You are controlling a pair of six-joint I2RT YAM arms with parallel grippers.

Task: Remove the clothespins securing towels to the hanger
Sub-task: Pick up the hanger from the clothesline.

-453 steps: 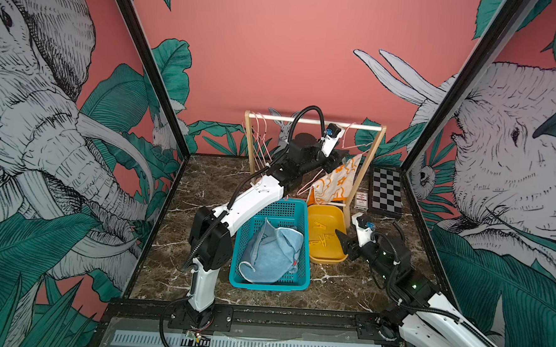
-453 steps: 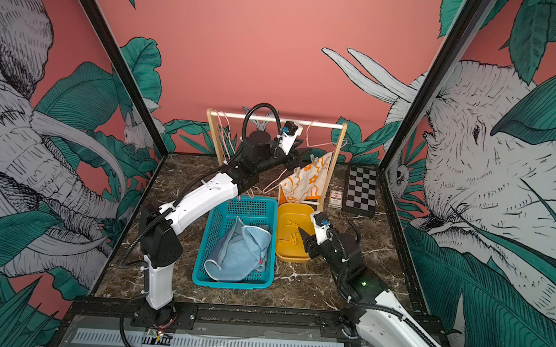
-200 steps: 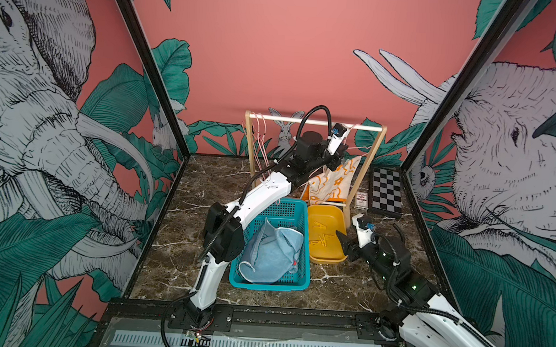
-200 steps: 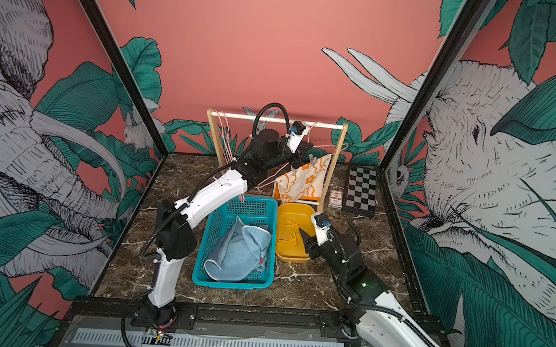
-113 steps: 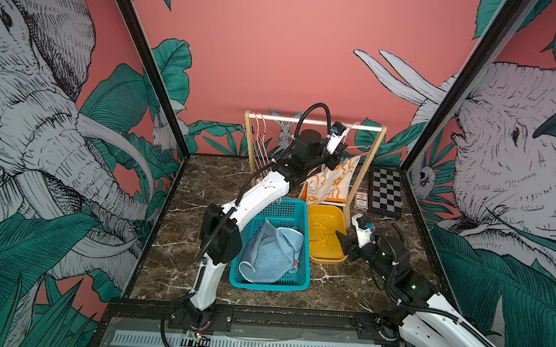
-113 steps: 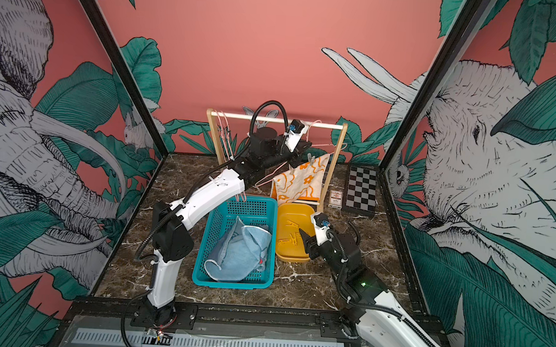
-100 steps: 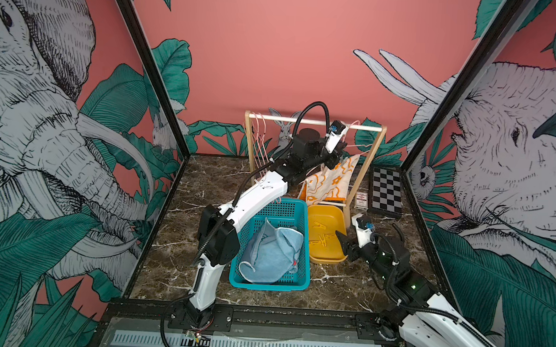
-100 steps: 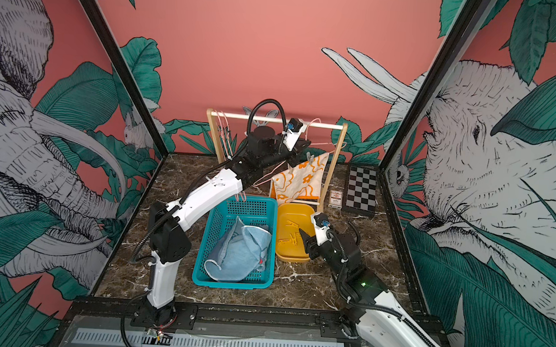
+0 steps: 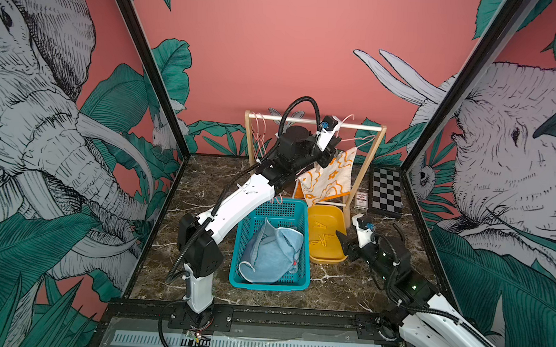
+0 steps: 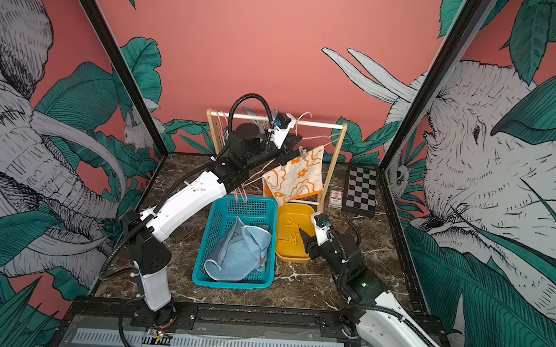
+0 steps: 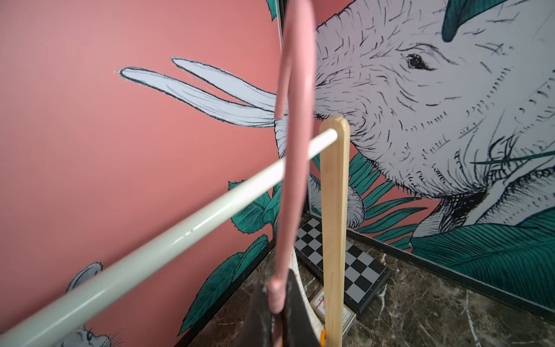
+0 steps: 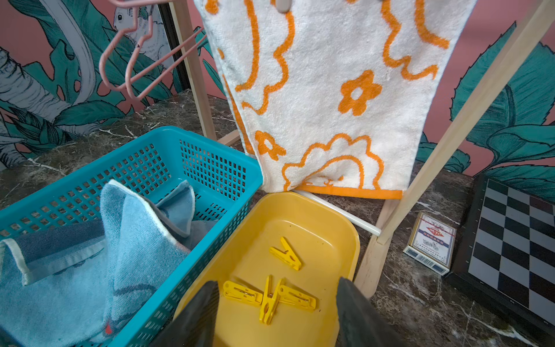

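Left pincer [image 11: 277, 300], pinching pink hanger [image 11: 295, 150], slightly back; right pincer [image 12: 276, 282] spread; four clothespins [image 12: 270, 296] in yellow tray [image 12: 300, 216].

1. Back wall [image 9: 276, 50] is flat salmon pink, filling the upper middle of both top views, with long white rabbit ears [image 9: 395, 82] drawn toward the upper right and green leaves [image 9: 171, 64] at the upper left.
2. Left wall [image 9: 28, 118] is a big black-and-white elephant mural with teal leaves low down. Right wall [image 9: 516, 144] is much the same.
3. Black posts [image 9: 145, 59] run diagonally where the walls meet.
4. Floor [image 9: 339, 288] is dark brown marble with white veins.
5. A chessboard [image 9: 386, 191] lies at the right of the frame, by the right wall.
6. A black rail [image 9: 295, 319] crosses the bottom.
7. Light is soft and even.
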